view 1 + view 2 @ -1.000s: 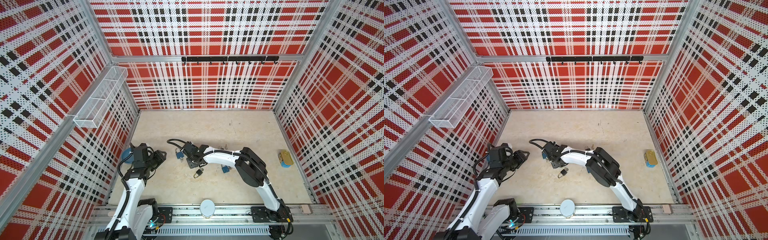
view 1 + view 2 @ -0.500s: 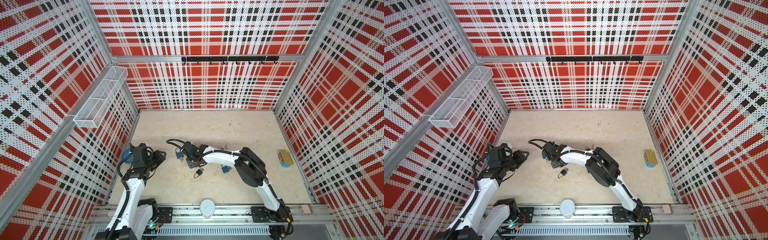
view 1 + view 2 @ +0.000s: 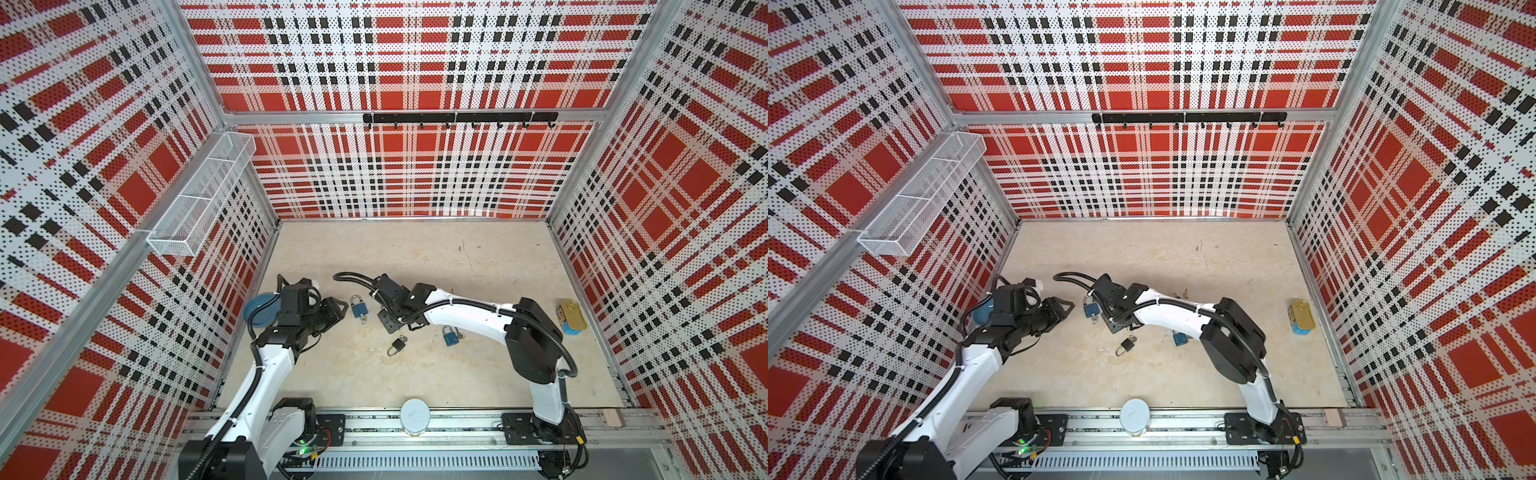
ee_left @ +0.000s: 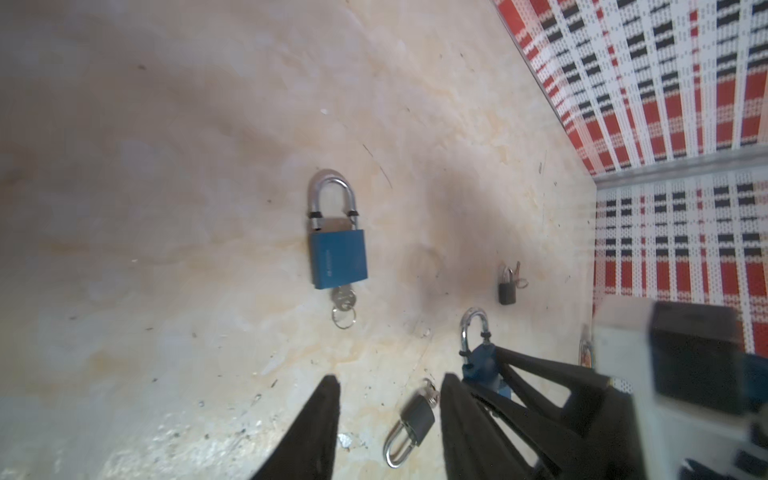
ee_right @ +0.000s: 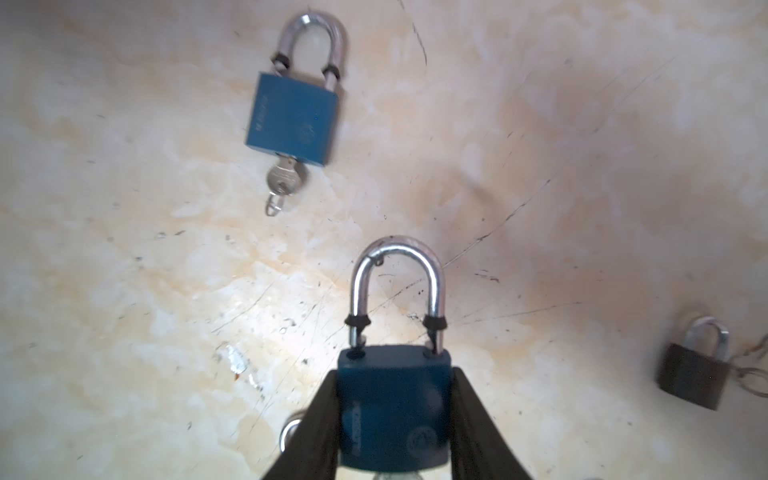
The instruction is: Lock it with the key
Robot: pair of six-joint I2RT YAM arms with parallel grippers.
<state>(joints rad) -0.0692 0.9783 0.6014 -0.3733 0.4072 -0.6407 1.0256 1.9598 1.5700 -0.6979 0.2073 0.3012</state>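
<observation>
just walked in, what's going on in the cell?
The right claw is clamped on the body of a blue padlock whose shackle looks popped open on one side, so it isn't locked yet. The left claw hangs open and empty nearby. A second blue padlock, key in its base, lies untouched on the table.

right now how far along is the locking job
Done: the right gripper is clamped on one blue padlock by its body. In hand: its shackle looks raised, one leg out of the body, so it appears unlocked. Left: pressing that shackle shut and locking it; its keyway is hidden. The left gripper is open, holding nothing. A second blue padlock lies apart on the tabletop, key inserted.
</observation>
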